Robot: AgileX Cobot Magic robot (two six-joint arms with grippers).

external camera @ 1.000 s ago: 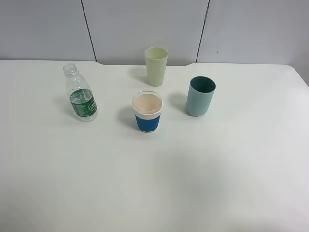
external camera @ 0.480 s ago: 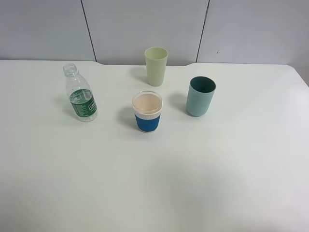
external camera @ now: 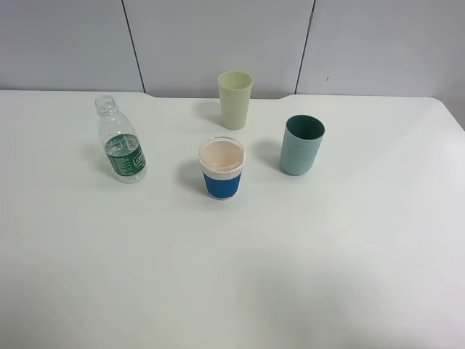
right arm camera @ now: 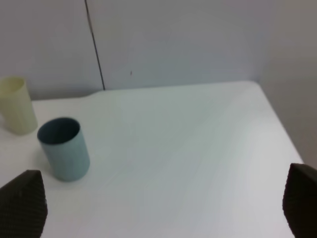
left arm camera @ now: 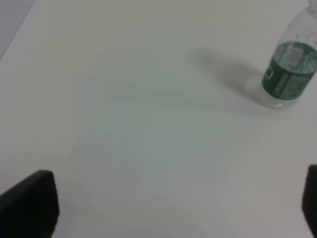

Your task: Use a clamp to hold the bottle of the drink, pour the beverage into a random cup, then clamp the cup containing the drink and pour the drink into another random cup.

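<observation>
White table (external camera: pixel 349 276) holds teal cup (external camera: pixel 302 145) beside blue-sleeved cup (external camera: pixel 221 169), seemingly unobstructed.

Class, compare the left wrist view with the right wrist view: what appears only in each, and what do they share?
Only the left wrist view shows the bottle of the drink and the open left gripper. Only the right wrist view shows the teal cup, the pale green cup and the open right gripper. Both show the white table and grey wall.

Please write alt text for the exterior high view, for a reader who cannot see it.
A green-labelled bottle stands left on a white table, uncapped. A blue-sleeved cup stands at centre, a pale green cup behind it, a teal cup to the right.
</observation>
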